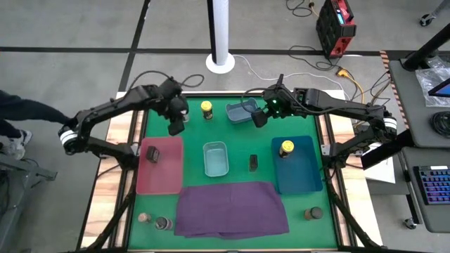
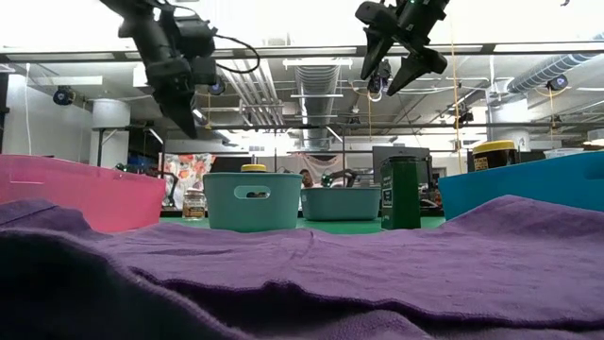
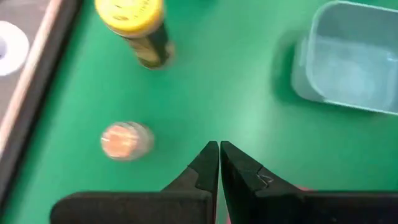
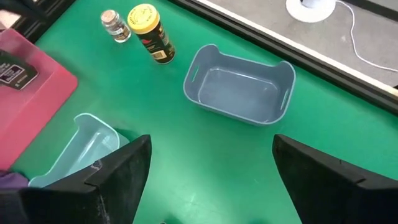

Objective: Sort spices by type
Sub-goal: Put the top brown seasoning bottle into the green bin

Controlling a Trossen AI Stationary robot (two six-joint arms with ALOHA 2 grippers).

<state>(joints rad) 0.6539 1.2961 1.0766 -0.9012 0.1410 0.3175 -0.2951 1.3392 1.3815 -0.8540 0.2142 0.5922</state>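
A yellow-lidded jar (image 1: 206,109) stands on the green mat near the far edge, with a small pinkish-topped jar (image 3: 124,140) (image 4: 112,25) beside it. My left gripper (image 3: 219,152) (image 1: 176,125) hovers shut above the mat just near these two and touches nothing. My right gripper (image 4: 205,186) (image 1: 260,117) hangs open in the air over the mat beside the grey-blue bin (image 1: 242,111). Another yellow-lidded jar (image 1: 286,148) stands in the blue tray (image 1: 304,179). A dark tin (image 1: 151,153) lies in the pink tray (image 1: 165,179). A second dark tin (image 1: 253,163) stands on the mat.
A light teal bin (image 1: 215,159) sits mid-table. A purple cloth (image 1: 232,207) covers the near middle. Two small jars (image 1: 144,218) (image 1: 163,223) stand at the near left corner and one (image 1: 313,213) at the near right. Wooden table edges flank the mat.
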